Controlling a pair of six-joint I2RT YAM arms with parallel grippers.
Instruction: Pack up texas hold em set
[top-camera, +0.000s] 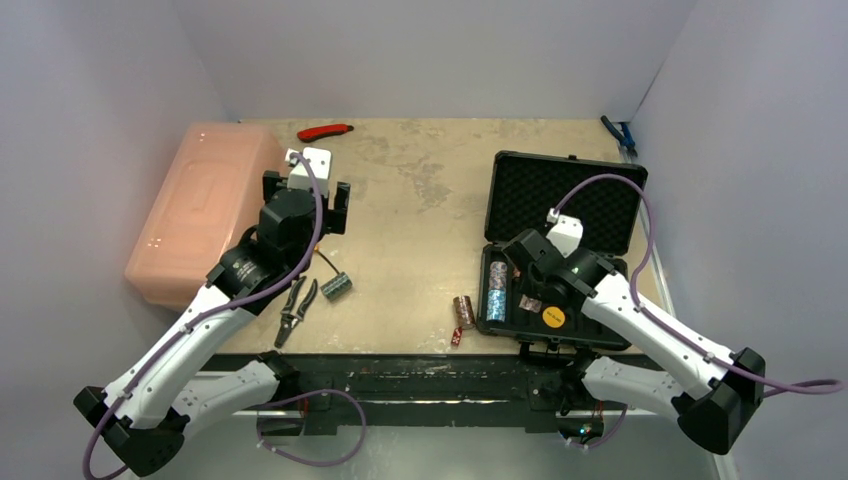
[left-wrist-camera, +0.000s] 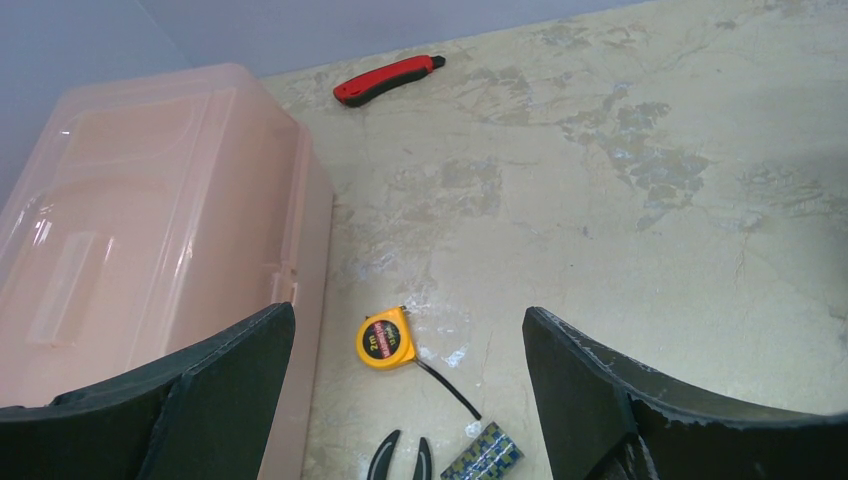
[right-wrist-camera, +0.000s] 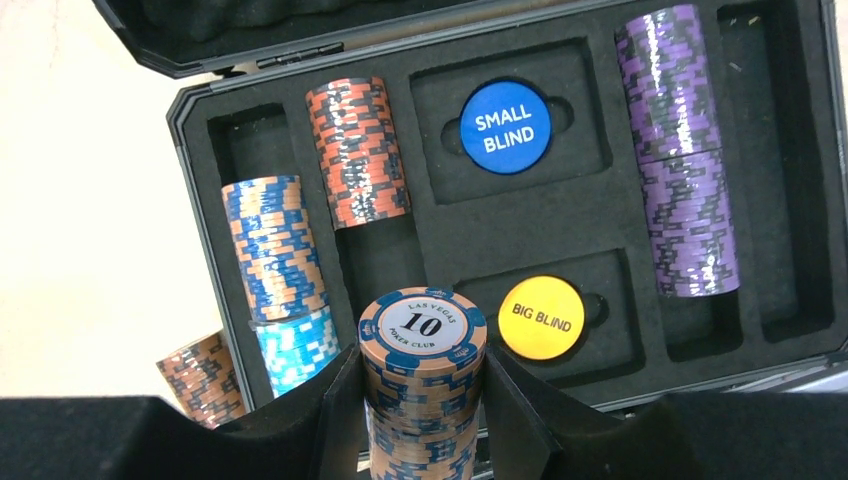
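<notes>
The black briefcase (top-camera: 566, 196) lies open at the right, its foam tray (right-wrist-camera: 520, 225) holding purple chip stacks (right-wrist-camera: 680, 150), an orange stack (right-wrist-camera: 358, 150), blue stacks (right-wrist-camera: 272, 245), a blue "small blind" disc (right-wrist-camera: 505, 127) and a yellow "big blind" disc (right-wrist-camera: 541, 317). My right gripper (right-wrist-camera: 423, 395) is shut on a blue-and-tan "10" chip stack (right-wrist-camera: 423, 350) over the tray's near edge (top-camera: 527, 297). A brown stack (top-camera: 463, 310) and a red die (top-camera: 457, 337) lie on the table left of the case. Another chip stack (top-camera: 336, 288) lies near my open, empty left gripper (top-camera: 306, 195).
A large pink plastic box (top-camera: 205, 210) stands at the left. A red utility knife (top-camera: 325, 131) lies at the back. A yellow tape measure (left-wrist-camera: 385, 340) lies under the left gripper (left-wrist-camera: 405, 318), with black pliers (top-camera: 295, 310) nearby. Blue pliers (top-camera: 620, 135) lie at the far right.
</notes>
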